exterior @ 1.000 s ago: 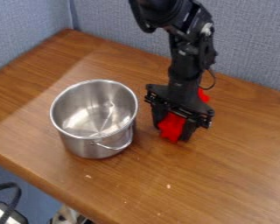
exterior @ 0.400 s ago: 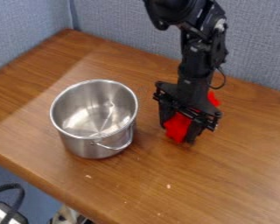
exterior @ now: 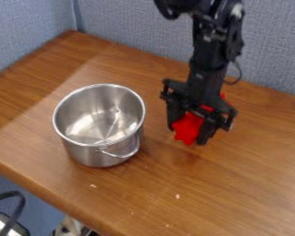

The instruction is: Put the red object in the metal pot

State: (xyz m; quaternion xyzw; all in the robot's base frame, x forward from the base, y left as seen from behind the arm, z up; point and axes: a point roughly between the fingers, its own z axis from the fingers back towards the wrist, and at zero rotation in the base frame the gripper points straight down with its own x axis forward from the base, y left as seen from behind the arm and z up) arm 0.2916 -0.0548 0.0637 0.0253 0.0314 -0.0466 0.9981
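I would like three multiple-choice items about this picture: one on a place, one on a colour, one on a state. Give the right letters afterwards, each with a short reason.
1. Where is the metal pot relative to the end effector?
A. To its left in the picture
B. To its right
C. Directly under it

2. What colour is the block between the jaws?
A. Blue
B. Red
C. Green

3. What is inside the pot?
A. The block
B. A spoon
C. Nothing

Answers:
1. A, the pot stands left of the arm on the wooden table.
2. B, the block is bright red.
3. C, the pot's bare steel bottom shows, and the block is gripped outside it.
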